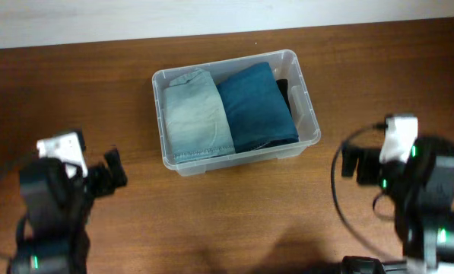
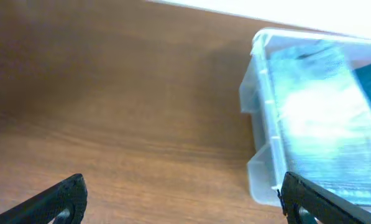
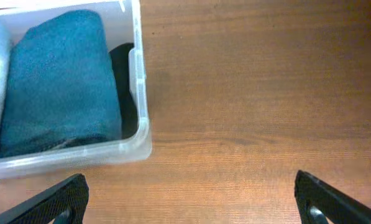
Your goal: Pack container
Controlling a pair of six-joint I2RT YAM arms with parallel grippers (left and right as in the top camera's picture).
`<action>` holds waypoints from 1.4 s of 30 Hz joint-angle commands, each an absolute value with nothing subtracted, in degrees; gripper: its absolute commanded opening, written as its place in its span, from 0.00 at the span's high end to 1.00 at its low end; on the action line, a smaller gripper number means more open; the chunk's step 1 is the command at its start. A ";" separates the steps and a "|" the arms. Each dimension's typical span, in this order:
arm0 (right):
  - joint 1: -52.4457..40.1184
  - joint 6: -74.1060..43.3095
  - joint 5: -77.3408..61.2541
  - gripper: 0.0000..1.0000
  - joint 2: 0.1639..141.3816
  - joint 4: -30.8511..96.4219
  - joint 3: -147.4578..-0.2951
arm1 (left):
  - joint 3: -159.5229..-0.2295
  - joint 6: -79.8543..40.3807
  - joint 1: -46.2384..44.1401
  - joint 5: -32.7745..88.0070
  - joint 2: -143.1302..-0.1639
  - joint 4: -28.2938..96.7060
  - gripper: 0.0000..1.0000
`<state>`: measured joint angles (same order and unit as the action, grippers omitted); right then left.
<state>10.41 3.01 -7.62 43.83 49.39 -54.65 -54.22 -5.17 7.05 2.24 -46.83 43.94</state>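
The clear plastic container (image 1: 303, 141) stands at the table's middle back. Inside lie a folded pale blue-green cloth (image 1: 192, 113) on the left, a folded teal cloth (image 1: 253, 106) in the middle and a dark item (image 1: 284, 90) at the right wall. My left gripper (image 1: 114, 173) is open and empty, to the container's lower left. My right gripper (image 1: 352, 160) is open and empty, to its right. The container's corner shows in the left wrist view (image 2: 260, 124) and in the right wrist view (image 3: 138, 81). The left fingertips (image 2: 182, 202) and the right fingertips (image 3: 191, 199) hover over bare wood.
The brown wooden table (image 1: 227, 221) runs to a pale wall at the back. Cables trail from both arms near the front corners.
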 commanded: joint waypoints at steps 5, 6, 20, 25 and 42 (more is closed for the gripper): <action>10.52 2.48 -9.04 0.02 32.93 53.93 -51.11 | -51.62 -5.06 7.25 3.25 -35.22 46.28 0.01; 10.52 2.48 -9.04 0.02 32.47 54.35 -51.11 | -51.62 -5.06 7.25 3.27 -34.50 46.33 0.01; 10.52 2.48 -9.04 0.02 32.34 54.50 -51.07 | -51.62 -5.06 7.25 3.25 -33.78 46.35 0.01; 9.32 3.16 -9.04 0.02 29.58 55.05 -50.11 | -51.62 -5.06 7.25 3.25 -33.78 46.35 0.01; 1.93 5.56 -9.91 0.02 0.51 21.34 -14.06 | -51.62 -5.08 7.25 3.25 -33.78 46.35 0.01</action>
